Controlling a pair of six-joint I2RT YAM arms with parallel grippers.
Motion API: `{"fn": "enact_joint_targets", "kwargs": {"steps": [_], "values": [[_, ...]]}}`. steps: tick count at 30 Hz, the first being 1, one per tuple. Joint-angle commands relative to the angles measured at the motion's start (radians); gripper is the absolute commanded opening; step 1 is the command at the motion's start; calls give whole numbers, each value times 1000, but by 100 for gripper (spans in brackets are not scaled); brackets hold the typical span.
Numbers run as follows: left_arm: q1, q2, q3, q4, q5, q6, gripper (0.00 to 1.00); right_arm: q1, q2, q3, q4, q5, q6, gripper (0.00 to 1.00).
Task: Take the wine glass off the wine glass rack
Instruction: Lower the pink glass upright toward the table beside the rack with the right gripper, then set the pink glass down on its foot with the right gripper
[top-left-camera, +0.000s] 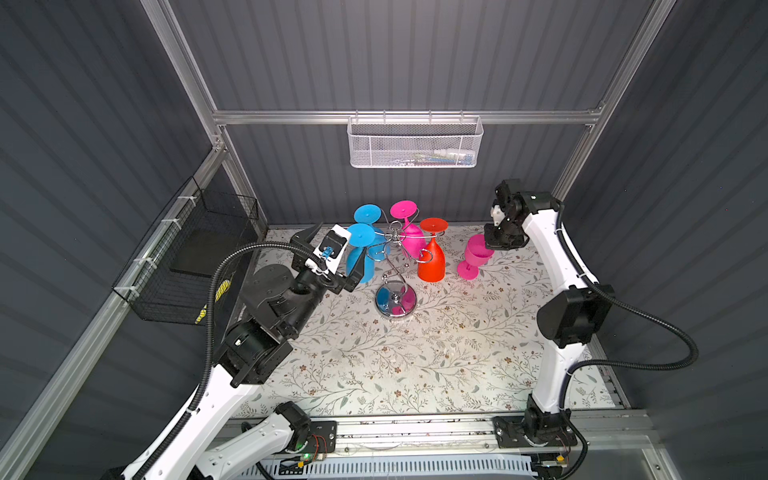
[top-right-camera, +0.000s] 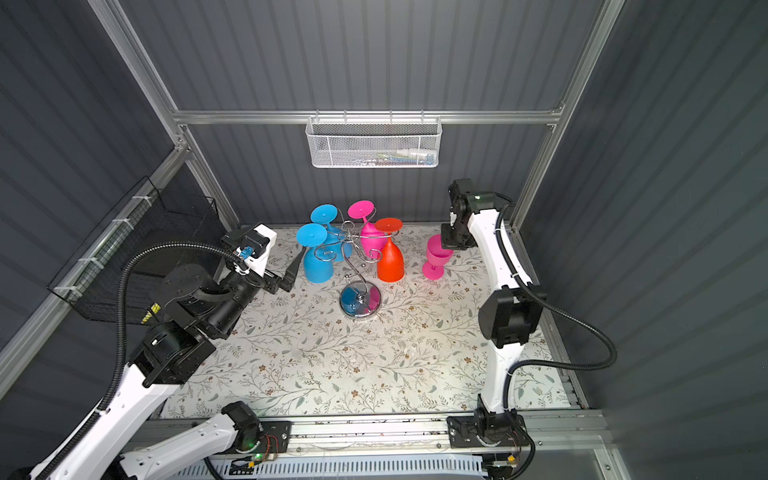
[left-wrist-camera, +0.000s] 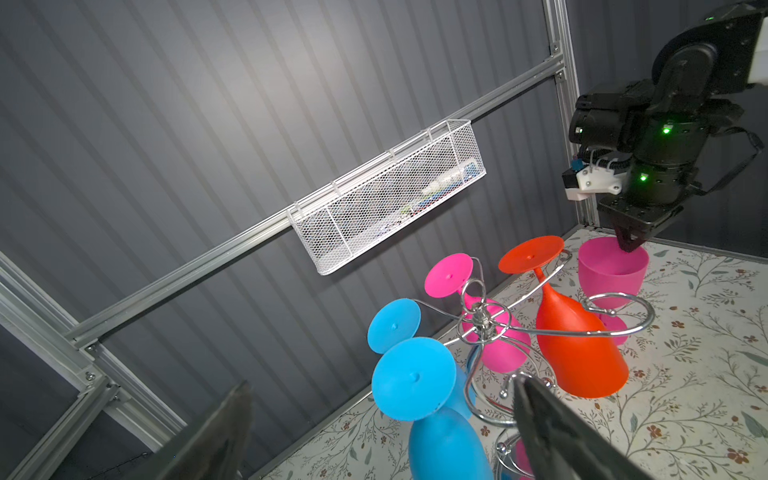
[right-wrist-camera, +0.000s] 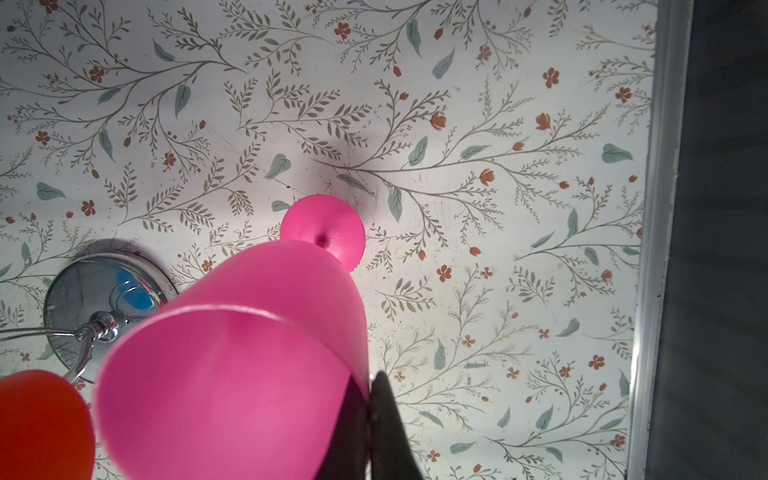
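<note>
Toward the back of the floral-patterned desk (top-left-camera: 415, 357) stands the wine glass rack (top-left-camera: 395, 266), its mirror-like disc base resting on the desk and its curled chrome arms spreading from the top of the S-shaped stem. Four glasses hang upside down from those arms: two blue glasses (top-left-camera: 360, 257) on the left side, a pink hanging glass (top-left-camera: 411, 237) at the back, and an orange glass (top-left-camera: 432, 257) on the right.

Well to the right of the rack, a second pink wine glass (top-left-camera: 473, 255) hangs tilted from the right claw, foot off the desk and clear of the rack's arms. The right claw (left-wrist-camera: 629, 243) points down at its rim, fingers pinched together on the bowl's wall; the right wrist view shows one dark finger inside the bowl and the other outside, squeezing the thin pink edge between them.

The left claw (top-right-camera: 291, 270) sits just left of the blue glasses with its jaws spread wide and nothing between them. From the left wrist view, its two dark fingers (left-wrist-camera: 552, 432) frame the nearer blue glass, which stands ahead of them, not touched.

On the back wall a white mesh basket (top-left-camera: 415, 143) hangs from the aluminium rail, and a black wire basket (top-left-camera: 187, 257) is fixed to the left wall.
</note>
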Motion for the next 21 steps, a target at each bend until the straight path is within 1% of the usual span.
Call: {"fn": "enact_joint_targets", "kwargs": {"steps": [1, 21], "values": [[-1, -9, -8, -8, -9, -35, 100, 1, 31, 36, -65, -11, -16, 0], [-1, -6, -12, -12, 4, -61, 100, 40, 83, 24, -80, 30, -15, 0]]}}
